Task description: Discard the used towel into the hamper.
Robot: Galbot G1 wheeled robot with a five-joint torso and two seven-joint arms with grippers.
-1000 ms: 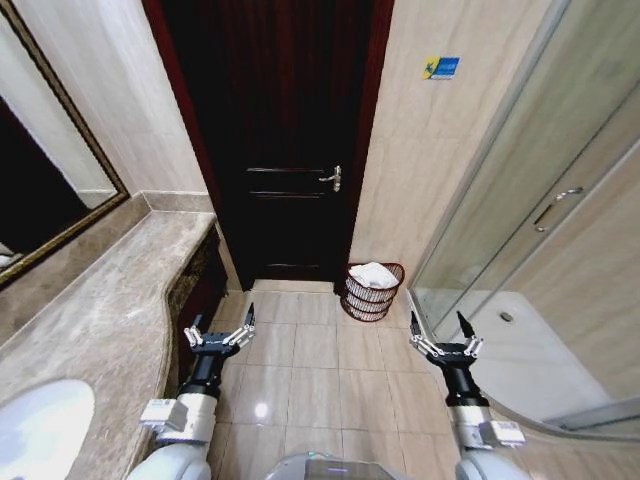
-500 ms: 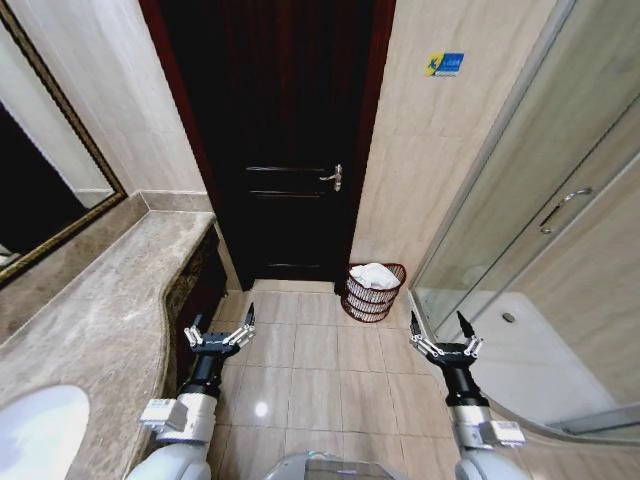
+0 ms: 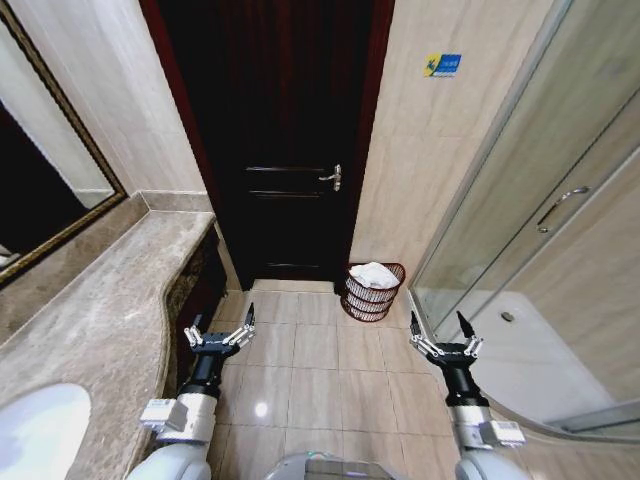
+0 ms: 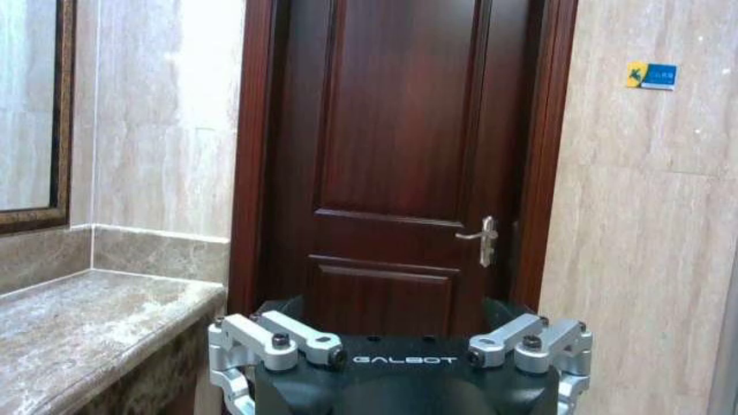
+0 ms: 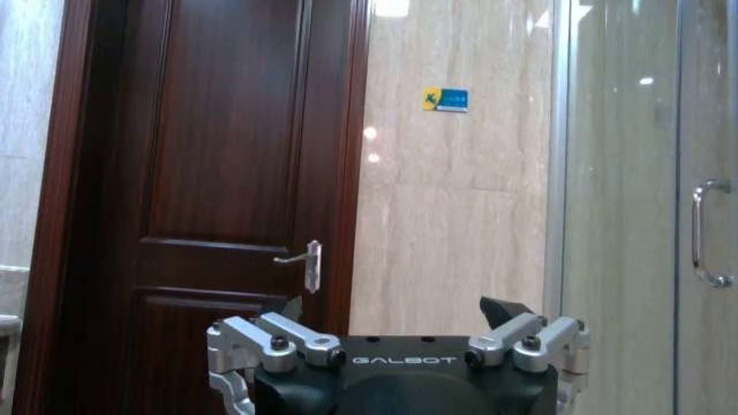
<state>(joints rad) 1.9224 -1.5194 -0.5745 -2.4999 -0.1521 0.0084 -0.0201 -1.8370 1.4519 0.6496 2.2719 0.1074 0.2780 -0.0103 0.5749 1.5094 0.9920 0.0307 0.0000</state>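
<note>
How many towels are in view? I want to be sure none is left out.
1: a white towel lies in the hamper on the floor beside the door. Others might be hidden beneath it.

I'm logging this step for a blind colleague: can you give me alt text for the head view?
A white towel lies in the dark-red wire hamper on the tiled floor beside a dark wooden door. Nearer the camera, the left hand and right hand hang open and empty over the floor, with a marble counter on the left and a glass shower on the right.
</note>
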